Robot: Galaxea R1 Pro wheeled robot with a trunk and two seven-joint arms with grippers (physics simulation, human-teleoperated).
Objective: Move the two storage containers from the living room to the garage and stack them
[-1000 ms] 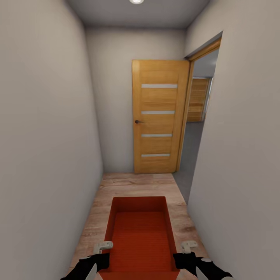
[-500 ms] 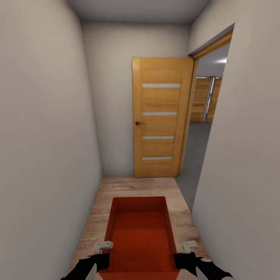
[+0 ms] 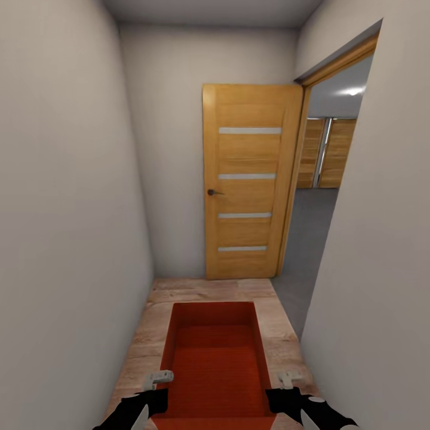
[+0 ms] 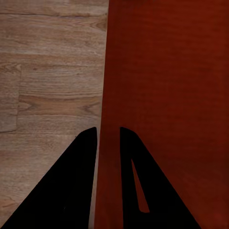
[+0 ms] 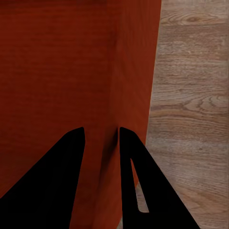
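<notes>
Right now I am carrying one storage container [image 3: 216, 364] low in front of the robot, its long axis pointing away from me, open top up, nothing inside it. It hangs above the wood-plank floor [image 3: 197, 292] of a narrow corridor, midway between the two pale walls.

On my left, the left gripper [image 4: 108, 138] is clenched on the container's left wall: in the left wrist view one black finger [image 4: 76, 186] sits outside the wall and the other inside, with the red wall pinched between them. On my right, the right gripper [image 5: 101, 138] grasps the right wall the same way, one finger [image 5: 138, 186] outside over the planks and the other inside the bin. In the head view I see both black wrists at the bin's near corners, the left gripper [image 3: 156, 378] and the right gripper [image 3: 290, 378] level with each other.

Ahead of the container, a wooden door [image 3: 248, 182] with four pale horizontal strips and a dark handle stands at the corridor's end. Just right of it, an open doorway [image 3: 325, 197] shows a dark grey floor [image 3: 310, 239] and wooden panels beyond.
</notes>
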